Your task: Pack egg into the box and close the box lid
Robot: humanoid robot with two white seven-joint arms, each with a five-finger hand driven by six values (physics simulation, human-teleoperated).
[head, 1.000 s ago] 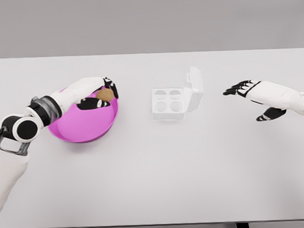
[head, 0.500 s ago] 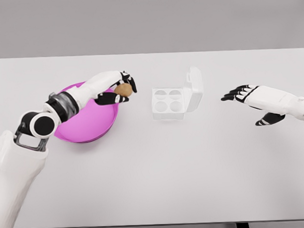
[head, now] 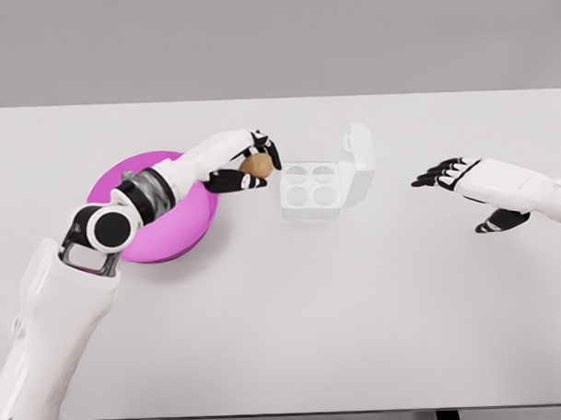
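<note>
Left hand moved right, off pink bowl, gripping brown egg just left of open white box. Right hand loose-fingered, far right. Plain white table, grey wall.

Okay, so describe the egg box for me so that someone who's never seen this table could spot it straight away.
Start from the white table and find the pink bowl on its left half. Just right of the bowl, past the left hand holding a brown egg, sits the egg box. It is the only white square tray with four round, empty cups, its lid standing open along the right side.
</note>
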